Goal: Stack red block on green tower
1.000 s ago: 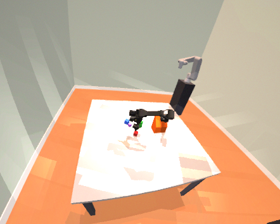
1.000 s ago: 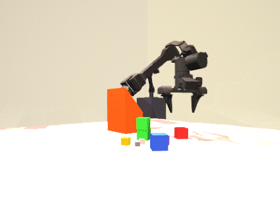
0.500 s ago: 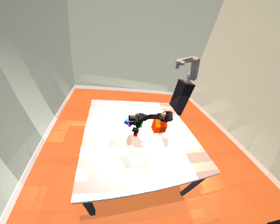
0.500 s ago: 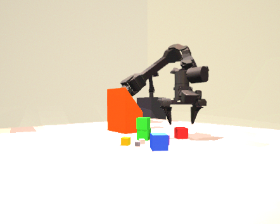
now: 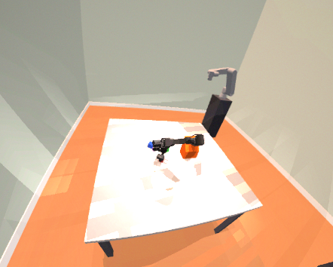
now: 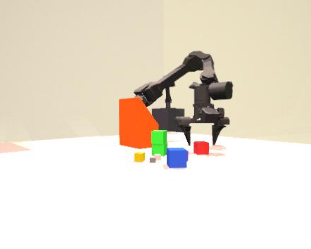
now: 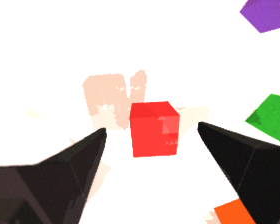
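The red block (image 6: 201,148) (image 7: 154,131) sits on the white table. My gripper (image 6: 202,144) (image 7: 151,128) is open and empty, pointing down. In the wrist view the red block shows between the two fingertips, with a gap on each side; in the exterior view the tips are near the height of its top. The green tower (image 6: 159,143) (image 7: 274,119) stands upright to the left of the red block in the exterior view, two green blocks high. In the top view the arm hides most of the tower and the red block.
A blue block (image 5: 150,145) (image 6: 176,157) stands in front of the tower in the exterior view, with a purple block (image 7: 267,15) partly behind it. A yellow block (image 6: 139,157) and a small grey block (image 6: 153,160) are nearby. A big orange block (image 5: 189,151) (image 6: 135,123) (image 7: 234,212) stands behind the tower.
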`<state>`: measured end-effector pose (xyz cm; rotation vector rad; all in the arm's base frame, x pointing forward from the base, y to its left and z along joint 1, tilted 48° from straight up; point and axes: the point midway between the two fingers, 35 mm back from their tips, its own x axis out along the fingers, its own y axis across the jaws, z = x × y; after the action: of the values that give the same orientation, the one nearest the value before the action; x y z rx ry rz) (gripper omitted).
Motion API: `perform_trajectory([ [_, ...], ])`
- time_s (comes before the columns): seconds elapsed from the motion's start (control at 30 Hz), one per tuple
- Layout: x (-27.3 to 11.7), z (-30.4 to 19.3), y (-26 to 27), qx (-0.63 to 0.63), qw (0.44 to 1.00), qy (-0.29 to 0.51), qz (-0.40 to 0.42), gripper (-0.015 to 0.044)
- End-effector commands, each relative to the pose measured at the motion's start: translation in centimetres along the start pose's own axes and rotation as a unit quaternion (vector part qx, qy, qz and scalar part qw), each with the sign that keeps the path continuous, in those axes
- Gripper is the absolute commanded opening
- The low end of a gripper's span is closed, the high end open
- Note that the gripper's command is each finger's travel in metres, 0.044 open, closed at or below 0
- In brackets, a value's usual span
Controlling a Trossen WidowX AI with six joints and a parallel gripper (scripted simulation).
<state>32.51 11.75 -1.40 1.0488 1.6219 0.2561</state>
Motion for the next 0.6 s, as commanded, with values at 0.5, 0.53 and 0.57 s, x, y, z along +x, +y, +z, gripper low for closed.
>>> perform_trajectory([
  [0.5, 2.1, -0.4, -0.1, 0.004, 1.0, 0.006, 0.001, 0.044],
  [0.53, 2.1, -0.4, -0.1, 0.004, 1.0, 0.006, 0.001, 0.044],
  [0.57, 2.1, -0.4, -0.1, 0.004, 1.0, 0.006, 0.001, 0.044],
])
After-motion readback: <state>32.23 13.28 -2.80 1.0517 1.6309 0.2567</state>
